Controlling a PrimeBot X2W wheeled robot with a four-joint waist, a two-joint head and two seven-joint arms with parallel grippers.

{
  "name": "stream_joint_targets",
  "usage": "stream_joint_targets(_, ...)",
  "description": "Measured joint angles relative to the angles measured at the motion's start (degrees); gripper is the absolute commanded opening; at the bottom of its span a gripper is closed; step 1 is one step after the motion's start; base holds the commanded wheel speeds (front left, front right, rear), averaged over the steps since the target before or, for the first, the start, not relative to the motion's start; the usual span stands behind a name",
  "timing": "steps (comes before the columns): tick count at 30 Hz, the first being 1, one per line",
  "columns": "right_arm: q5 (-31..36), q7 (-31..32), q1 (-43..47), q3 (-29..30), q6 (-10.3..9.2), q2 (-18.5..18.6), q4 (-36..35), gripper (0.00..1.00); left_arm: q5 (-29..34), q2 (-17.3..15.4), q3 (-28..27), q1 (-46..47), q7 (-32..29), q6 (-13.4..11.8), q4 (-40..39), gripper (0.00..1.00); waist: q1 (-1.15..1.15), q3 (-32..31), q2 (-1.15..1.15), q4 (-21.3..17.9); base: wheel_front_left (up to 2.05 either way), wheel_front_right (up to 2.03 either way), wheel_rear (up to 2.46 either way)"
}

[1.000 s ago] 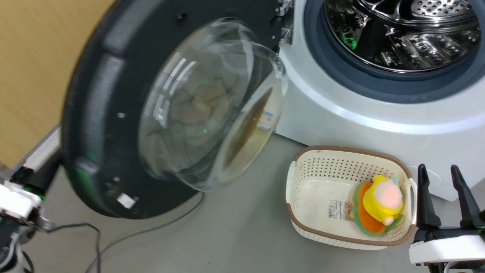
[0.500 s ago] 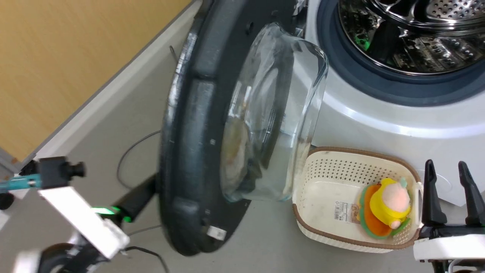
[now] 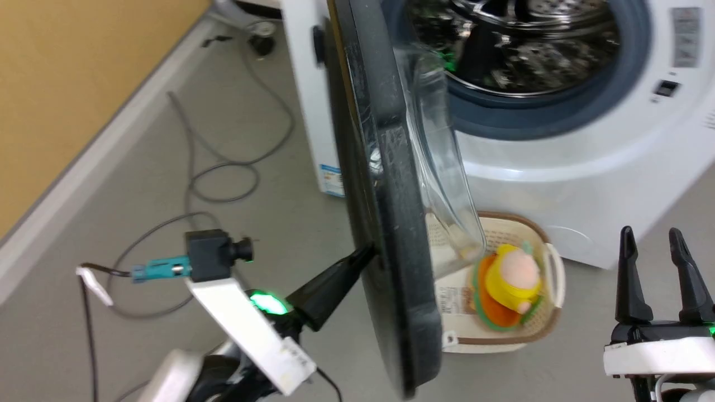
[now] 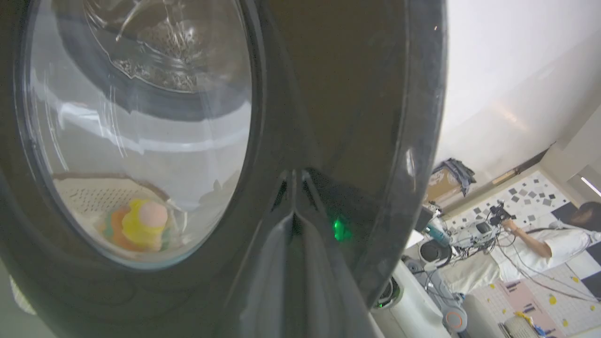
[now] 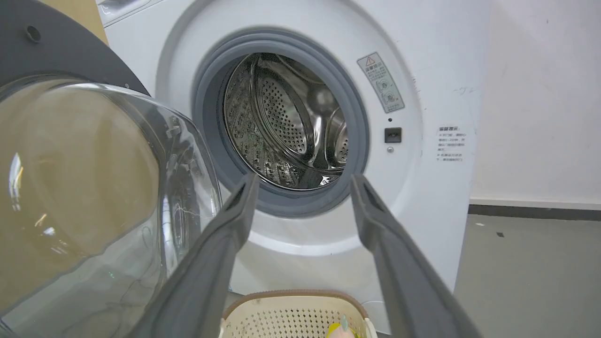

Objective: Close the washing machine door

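At the far left of the head view a tan wall meets the grey floor, where loose cables loop. The left arm rises from the lower left with a small black wrist camera on it and a green light glowing beside it. The left gripper has its jaws pressed together into one dark wedge, pinching nothing, and the tip touches the outer face of the washing machine door. The left wrist view shows the same contact low on the glossy black rim, right of the glass, and a person sits far off at that view's right edge.

The door stands edge-on to the head camera, swung out from the washing machine and not shut. Its glass bowl window bulges to the right, toward the opening. Left of the door, low on the white cabinet, is a blue sticker.

Right of the door the grey gasket rings the perforated steel drum, which lies open. On the floor just in front of the machine sits a cream basket, partly hidden behind the door's lower edge, with a yellow plush toy lying in it.

At the lower right the right gripper points up the view, well apart from the door, jaws spread and empty. In the right wrist view its two fingers frame the drum opening.
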State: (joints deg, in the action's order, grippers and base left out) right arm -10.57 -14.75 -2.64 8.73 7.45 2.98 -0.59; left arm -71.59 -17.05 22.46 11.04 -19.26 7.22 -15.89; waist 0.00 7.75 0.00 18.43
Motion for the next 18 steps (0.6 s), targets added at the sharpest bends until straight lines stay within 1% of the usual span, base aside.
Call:
stream_joint_targets(4, 0.0, 0.0, -0.1, 0.1, 0.0, 0.0, 0.0, 1.0, -0.4, 0.5, 5.1, 3.1, 6.0, 0.0, 4.1, 0.0, 0.0, 0.0, 0.0, -3.3, 0.0, 0.0, 0.0)
stream_joint_targets(10, -0.2, 0.0, -0.3, -0.6, 0.0, 0.0, 0.2, 1.0, -2.2, 1.6, 13.0, 7.5, 12.5, 0.0, 11.5, 0.0, 0.0, 0.3, 0.0, -7.6, 0.0, 0.0, 0.0)
stream_joint_targets(14, -0.6, 0.0, -0.4, -1.0, 0.0, 0.0, 0.4, 1.0, -3.2, 1.8, 17.5, 9.2, 16.2, 0.0, 15.9, 0.0, 0.0, 0.5, 0.0, -9.6, 0.0, 0.0, 0.0)
stream_joint_targets(18, -1.2, 0.0, -0.4, -0.4, -0.01, 0.0, 0.9, 1.0, -5.5, 0.9, 20.4, 9.8, 19.5, 0.0, 17.1, 0.0, 0.0, 0.4, 0.0, -10.8, 0.0, 0.0, 0.0)
